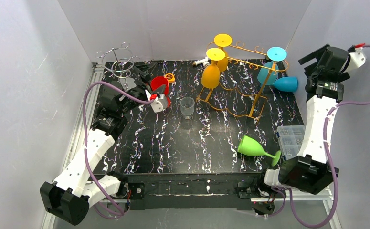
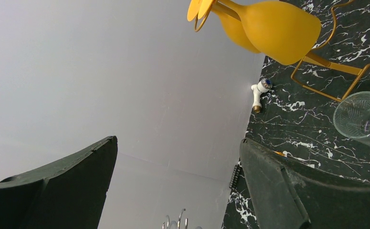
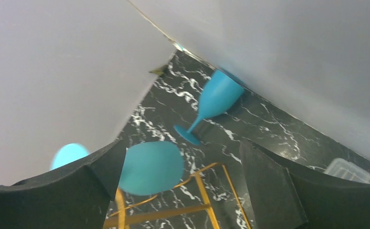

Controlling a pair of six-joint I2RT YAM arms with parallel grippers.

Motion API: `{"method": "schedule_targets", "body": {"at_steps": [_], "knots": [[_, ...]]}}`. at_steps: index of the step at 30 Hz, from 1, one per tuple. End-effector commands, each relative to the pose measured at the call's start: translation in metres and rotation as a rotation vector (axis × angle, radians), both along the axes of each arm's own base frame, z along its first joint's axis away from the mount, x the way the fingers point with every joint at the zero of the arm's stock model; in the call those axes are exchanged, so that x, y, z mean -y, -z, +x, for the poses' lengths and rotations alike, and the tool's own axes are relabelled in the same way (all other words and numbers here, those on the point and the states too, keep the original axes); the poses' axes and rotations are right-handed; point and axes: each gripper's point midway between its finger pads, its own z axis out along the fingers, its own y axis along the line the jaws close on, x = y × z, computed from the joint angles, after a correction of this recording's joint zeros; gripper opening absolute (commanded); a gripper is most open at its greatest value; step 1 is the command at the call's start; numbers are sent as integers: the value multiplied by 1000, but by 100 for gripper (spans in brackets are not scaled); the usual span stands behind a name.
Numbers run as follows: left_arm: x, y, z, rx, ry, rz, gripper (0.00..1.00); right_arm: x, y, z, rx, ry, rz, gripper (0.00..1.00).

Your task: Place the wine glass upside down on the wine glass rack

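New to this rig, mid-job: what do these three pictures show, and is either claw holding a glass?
Two robot arms stand at the near edge of a table. The wide picture looks down from above and behind them; the other two come from wrist cameras, so the dark shapes there are each arm's own fingers. The left gripper and right gripper are open, holding nothing. On the gold rack hang two yellow glasses and a blue glass, upside down. A second blue glass and a green glass lie on their sides. A tumbler, a silver rack and a plastic box stand nearby.
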Motion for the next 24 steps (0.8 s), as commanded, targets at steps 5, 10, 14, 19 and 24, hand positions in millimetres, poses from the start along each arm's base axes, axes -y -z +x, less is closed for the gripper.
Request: {"method": "schedule_targets", "body": {"at_steps": [5, 10, 14, 19, 24], "knots": [[-5, -6, -5, -28, -14, -48, 99, 15, 98, 21, -120, 19, 122, 98], [-3, 5, -8, -41, 1, -32, 99, 18, 151, 43, -113, 44, 208, 98], [-2, 11, -8, -58, 8, -29, 99, 21, 171, 69, -77, 52, 261, 98], [2, 17, -4, -76, 19, -20, 99, 25, 190, 109, -54, 37, 292, 98], [6, 22, -1, -89, 33, -6, 99, 25, 215, 137, -87, 30, 307, 98]]}}
